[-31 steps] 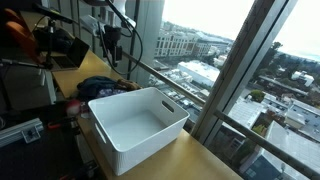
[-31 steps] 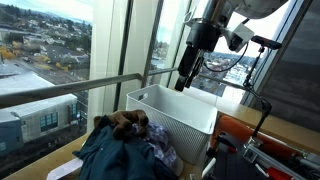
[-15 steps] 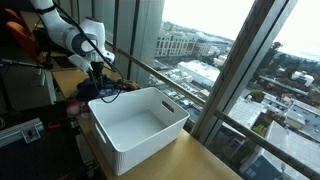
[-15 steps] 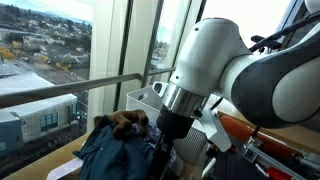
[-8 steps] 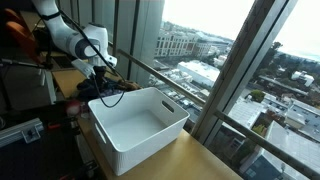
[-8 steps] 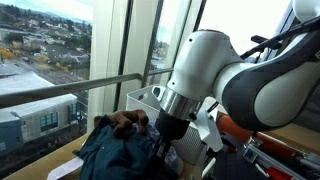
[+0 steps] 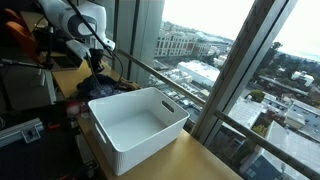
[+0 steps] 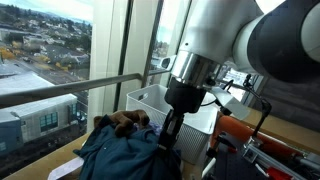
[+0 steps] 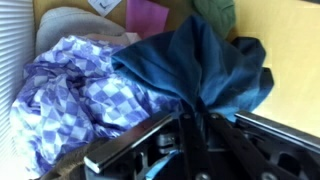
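Pincer [image 9: 197, 120] pinches crumpled teal cloth [image 9: 210, 60] beside checkered purple fabric [image 9: 80, 95].

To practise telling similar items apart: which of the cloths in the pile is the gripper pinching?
The dark blue cloth, drawn up into a peak between the jaws of the gripper. The purple-and-white checked cloth beside it lies loose, ungripped.

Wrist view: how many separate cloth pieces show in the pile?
6: dark blue garment in the gripper, checked cloth beside it, brown cloth, cream cloth, pink piece and green piece behind; more may be hidden.
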Motion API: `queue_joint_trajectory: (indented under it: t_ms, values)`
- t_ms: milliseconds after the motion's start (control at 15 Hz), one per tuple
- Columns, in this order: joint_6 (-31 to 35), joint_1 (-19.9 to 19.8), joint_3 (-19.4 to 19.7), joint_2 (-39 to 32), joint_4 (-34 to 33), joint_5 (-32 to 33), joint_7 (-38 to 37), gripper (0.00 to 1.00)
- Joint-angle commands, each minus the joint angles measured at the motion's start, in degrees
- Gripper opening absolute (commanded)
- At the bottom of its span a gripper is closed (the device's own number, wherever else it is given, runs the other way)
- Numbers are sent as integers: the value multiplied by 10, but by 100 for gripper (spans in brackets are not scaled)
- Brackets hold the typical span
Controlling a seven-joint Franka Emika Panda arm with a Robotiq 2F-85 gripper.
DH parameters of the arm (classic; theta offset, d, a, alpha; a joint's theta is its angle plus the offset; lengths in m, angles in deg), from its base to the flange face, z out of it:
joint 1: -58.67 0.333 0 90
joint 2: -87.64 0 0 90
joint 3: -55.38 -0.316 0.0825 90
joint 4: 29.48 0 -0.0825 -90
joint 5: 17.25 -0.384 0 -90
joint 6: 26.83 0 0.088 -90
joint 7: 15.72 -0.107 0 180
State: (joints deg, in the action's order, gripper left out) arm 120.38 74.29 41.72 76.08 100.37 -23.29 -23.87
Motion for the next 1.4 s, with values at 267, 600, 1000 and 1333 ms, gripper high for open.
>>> queue_joint_trajectory:
  t_ms: [267, 600, 1000, 1333]
  values:
    - [-130, 1, -22, 173, 26, -108, 31, 2]
    - [-154, 9, -18, 234, 39, -125, 24, 2]
    - [-160, 15, -14, 272, 40, -135, 16, 2]
    - [-181, -12, 27, 298, -2, -131, 22, 2]
